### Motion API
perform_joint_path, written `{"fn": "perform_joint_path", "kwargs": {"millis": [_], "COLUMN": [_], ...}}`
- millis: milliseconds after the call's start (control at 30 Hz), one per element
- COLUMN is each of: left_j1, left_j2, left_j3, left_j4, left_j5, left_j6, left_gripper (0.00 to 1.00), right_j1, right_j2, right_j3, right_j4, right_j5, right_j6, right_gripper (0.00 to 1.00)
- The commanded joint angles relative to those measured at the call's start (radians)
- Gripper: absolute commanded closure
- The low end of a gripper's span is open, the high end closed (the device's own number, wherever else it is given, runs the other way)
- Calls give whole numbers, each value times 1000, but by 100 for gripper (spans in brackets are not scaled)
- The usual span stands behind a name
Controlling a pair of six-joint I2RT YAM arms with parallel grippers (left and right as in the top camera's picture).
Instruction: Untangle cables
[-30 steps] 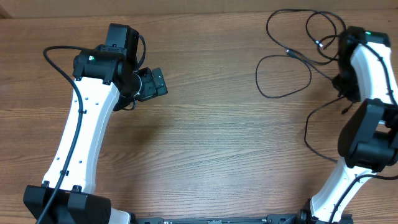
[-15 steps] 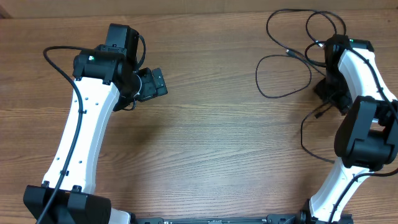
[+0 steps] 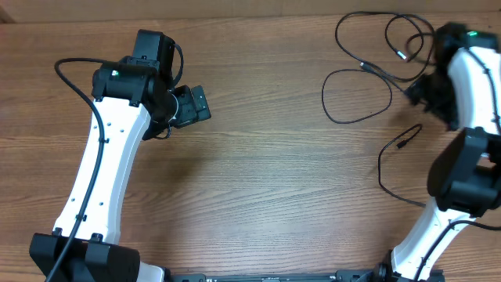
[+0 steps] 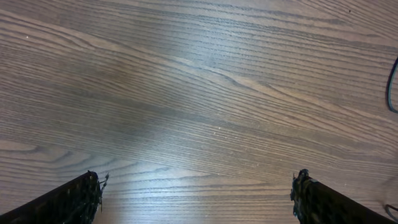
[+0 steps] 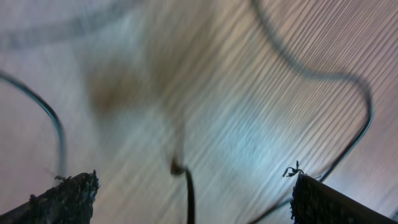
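Soft even light leaves the overhead wooden table sharp with faint shadows, a pale sheen crosses the left wrist view, and motion blur smears the cables in the right wrist view

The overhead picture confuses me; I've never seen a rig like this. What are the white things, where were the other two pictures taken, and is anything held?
Those are two robot arms, the left arm and the right arm, at a wooden table. One camera looks down from above; the other two sit on the wrists, looking past each claw's dark fingertips. Thin black cables lie looped on the right arm's side, waiting to be untangled. The left claw and the right claw are both open, holding nothing.
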Motion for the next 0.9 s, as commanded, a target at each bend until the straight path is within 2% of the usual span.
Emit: {"fn": "perform_joint_path", "kwargs": {"millis": [0, 200, 267, 433, 600, 700, 767, 867], "left_j1": [-2, -2, -2, -2, -2, -2, -2, -2], "left_j2": [8, 8, 8, 8, 8, 8, 8, 8], "left_j3": [-5, -5, -5, -5, -5, -5, -5, -5], "left_j4": [0, 16, 22, 21, 18, 10, 7, 7], "left_j5": [-8, -7, -7, -7, -7, -7, -7, -7], "left_j6": [23, 22, 22, 22, 22, 23, 23, 26], "left_gripper": [1, 1, 1, 0, 0, 0, 1, 0], "right_j1": [-95, -249, -282, -321, -320, -321, -322, -323], "right_j2": [-2, 12, 21, 37, 40, 40, 40, 40], "right_j3": [77, 58, 42, -10, -91, -159, -196, -255], "right_j4": [21, 156, 188, 244, 300, 349, 378, 429], "right_j5": [3, -23, -64, -181, -190, -187, -187, -187], "right_j6": [-18, -169, -252, -348, -371, -370, -370, -370], "right_gripper": [0, 0, 0, 1, 2, 5, 11, 14]}}
